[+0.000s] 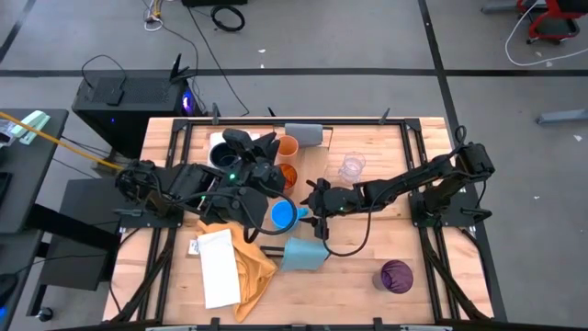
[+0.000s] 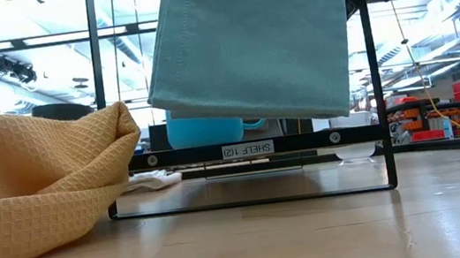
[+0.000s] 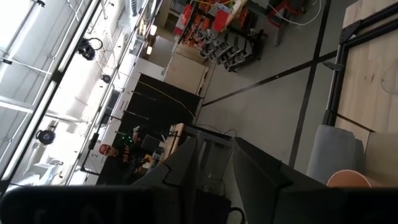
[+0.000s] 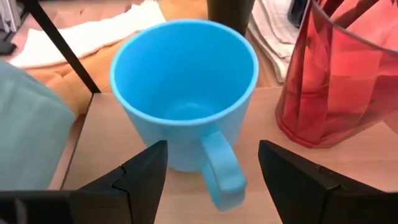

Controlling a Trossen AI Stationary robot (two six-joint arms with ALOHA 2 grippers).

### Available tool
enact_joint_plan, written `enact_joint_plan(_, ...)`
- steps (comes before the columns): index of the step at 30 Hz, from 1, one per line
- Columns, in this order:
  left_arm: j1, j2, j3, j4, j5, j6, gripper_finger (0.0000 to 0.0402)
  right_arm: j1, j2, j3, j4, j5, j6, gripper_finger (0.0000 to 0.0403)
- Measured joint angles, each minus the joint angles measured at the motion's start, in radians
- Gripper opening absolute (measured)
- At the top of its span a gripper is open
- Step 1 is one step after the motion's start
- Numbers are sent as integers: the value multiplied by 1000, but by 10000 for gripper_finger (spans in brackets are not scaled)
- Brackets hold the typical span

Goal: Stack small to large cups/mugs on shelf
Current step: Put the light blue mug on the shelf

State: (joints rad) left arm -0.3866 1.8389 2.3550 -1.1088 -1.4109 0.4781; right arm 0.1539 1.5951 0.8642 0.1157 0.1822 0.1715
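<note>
Blue mug (image 4: 186, 93) stands on the shelf (image 4: 261, 162) right ahead of the right gripper (image 4: 211, 168), whose fingers are spread apart with the mug's handle between them, nothing clamped. Crowding it: an amber cup (image 4: 339, 74) just beside, a dark cup (image 4: 230, 12) behind, and a teal cloth (image 4: 28, 130) on the other side (yellow cloth (image 1: 246, 253) farther off). The left gripper (image 1: 250, 147) hovers by the orange cup (image 1: 288, 147); its fingers are part open. A purple cup (image 1: 396, 275) lies well apart.

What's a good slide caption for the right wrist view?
Open right gripper straddling the handle of the bright blue mug, amber translucent cup beside it.
</note>
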Motion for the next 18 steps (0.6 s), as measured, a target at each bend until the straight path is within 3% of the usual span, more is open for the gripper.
enact_joint_plan(18,0,0,0,0,0,-4,107,-1,0,0,7,45,12,252)
